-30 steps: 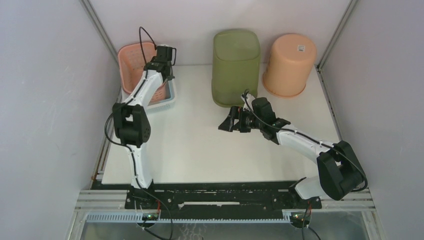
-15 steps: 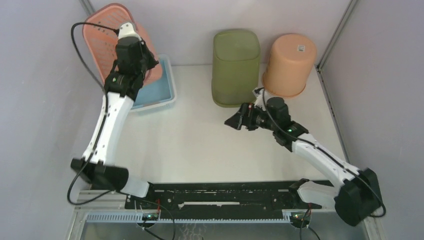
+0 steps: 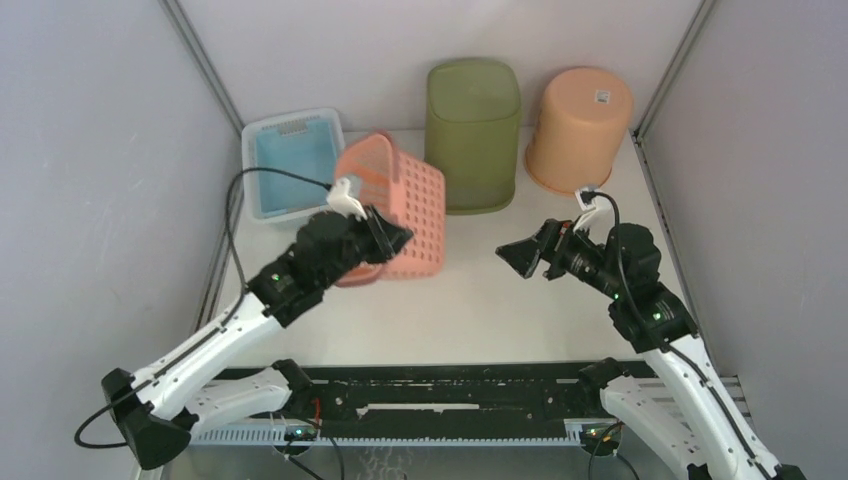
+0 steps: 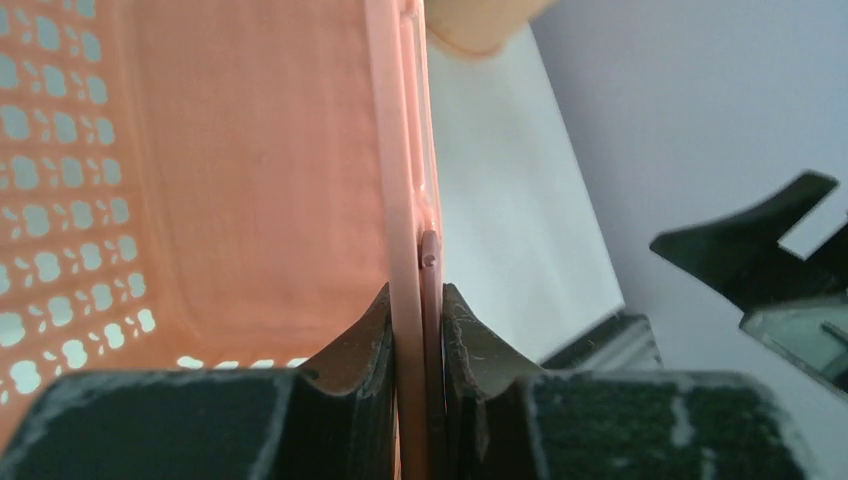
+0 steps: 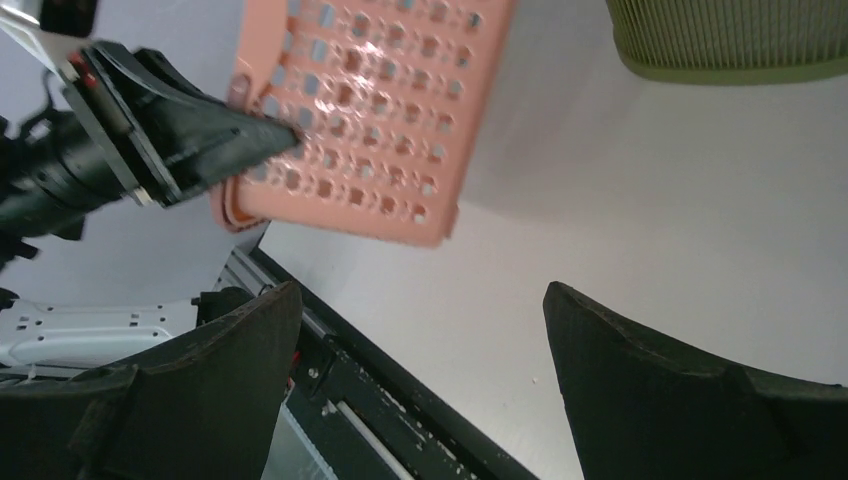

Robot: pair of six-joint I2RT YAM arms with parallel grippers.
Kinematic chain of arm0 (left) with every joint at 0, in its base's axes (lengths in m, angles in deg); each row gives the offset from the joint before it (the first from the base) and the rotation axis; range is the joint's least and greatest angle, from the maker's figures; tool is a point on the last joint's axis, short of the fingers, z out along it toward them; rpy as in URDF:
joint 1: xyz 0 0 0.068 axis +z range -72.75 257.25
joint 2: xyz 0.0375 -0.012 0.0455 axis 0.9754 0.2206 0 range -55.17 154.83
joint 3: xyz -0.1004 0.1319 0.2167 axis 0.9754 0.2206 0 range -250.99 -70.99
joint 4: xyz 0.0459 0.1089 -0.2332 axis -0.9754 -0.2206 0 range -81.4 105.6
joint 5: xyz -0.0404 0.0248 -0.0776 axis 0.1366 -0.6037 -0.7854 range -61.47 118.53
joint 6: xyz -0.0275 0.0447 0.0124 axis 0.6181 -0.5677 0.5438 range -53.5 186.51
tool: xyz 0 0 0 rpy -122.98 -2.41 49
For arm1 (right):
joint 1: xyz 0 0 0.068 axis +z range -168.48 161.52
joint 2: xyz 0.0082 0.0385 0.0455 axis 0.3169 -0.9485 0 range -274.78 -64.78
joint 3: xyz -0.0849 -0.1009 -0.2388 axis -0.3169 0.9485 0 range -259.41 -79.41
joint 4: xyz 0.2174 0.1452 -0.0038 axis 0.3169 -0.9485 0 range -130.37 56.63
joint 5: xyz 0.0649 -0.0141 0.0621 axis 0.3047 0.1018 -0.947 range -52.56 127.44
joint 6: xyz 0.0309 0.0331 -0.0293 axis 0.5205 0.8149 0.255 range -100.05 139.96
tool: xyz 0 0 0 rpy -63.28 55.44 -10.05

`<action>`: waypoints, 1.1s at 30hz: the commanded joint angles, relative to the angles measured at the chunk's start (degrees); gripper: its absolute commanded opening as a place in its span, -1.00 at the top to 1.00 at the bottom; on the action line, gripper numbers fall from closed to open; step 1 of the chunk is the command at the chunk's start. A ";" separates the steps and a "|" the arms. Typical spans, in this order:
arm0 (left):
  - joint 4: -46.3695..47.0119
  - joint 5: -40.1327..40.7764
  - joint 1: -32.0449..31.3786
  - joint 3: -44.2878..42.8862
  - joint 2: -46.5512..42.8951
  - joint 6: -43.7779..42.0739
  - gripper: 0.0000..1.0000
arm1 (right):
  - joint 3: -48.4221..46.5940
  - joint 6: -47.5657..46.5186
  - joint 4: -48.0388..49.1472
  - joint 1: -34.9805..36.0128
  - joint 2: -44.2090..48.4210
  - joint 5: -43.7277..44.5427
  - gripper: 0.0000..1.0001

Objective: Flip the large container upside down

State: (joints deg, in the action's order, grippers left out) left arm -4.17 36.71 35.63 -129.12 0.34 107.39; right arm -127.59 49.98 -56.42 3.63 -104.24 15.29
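Left hand (image 3: 392,238) carried pink basket (image 3: 408,200) off blue tray (image 3: 285,170) toward centre.

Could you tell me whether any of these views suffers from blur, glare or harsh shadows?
Top external: even, soft light, sharp except for motion blur on the left gripper and pink basket, only faint shadows. Left wrist: the left fingers, clamped on the pink basket rim, look soft and dark. Right wrist: the right fingers are blurred silhouettes, with a small sheen on the basket's perforated wall.

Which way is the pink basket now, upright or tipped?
Tipped on its side: the pink basket shows a perforated wall facing upward, its rim pinched in the left claw.
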 commanded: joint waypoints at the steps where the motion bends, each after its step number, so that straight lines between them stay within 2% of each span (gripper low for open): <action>1: 22.33 -1.55 -6.07 12.49 -2.61 8.21 1.00 | -1.21 -1.98 -7.03 -0.64 2.59 1.57 -0.97; 3: 34.31 -3.32 -7.44 17.44 -0.63 10.98 1.00 | -0.96 -1.91 -7.81 -0.62 3.47 1.67 -0.97; 5: 42.20 -4.70 -8.64 20.52 2.49 13.78 1.00 | -0.97 -1.91 -8.57 -0.62 4.04 1.75 -0.97; 11: 56.85 -4.92 -11.37 22.86 12.81 18.15 0.99 | -0.54 -2.28 -9.89 -0.67 4.58 2.05 -0.97; 12: 57.09 -4.90 -11.29 22.69 13.90 18.79 0.90 | -0.50 -2.31 -9.91 -0.66 4.65 2.05 -0.97; 15: 49.24 -2.14 -11.28 20.56 14.12 18.99 0.29 | -0.28 -2.70 -10.10 -0.67 4.51 1.91 -0.97; 17: 43.03 -0.08 -11.28 18.72 13.02 17.13 0.14 | -0.14 -2.99 -10.21 -0.66 4.42 1.76 -0.98; 19: 36.46 2.58 -11.20 16.43 11.78 14.94 0.06 | 0.50 -3.05 -9.79 -0.78 4.24 1.69 -0.97; 22: 32.36 3.12 -10.16 14.04 11.79 12.75 0.01 | 2.02 -2.58 -8.04 -0.81 3.92 1.12 -0.98; 26: 33.23 -0.59 -7.73 12.43 14.79 13.34 0.00 | 3.02 -2.34 -7.04 -0.81 3.45 0.56 -0.98; 33: 36.38 -4.03 -7.33 11.67 19.98 15.71 0.01 | 3.51 -3.46 -7.81 -1.17 3.84 0.43 -0.98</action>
State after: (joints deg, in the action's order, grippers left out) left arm 29.60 35.12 28.22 -114.58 18.52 122.23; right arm -124.23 48.31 -66.54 3.02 -100.98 16.10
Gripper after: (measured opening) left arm 0.491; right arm 0.990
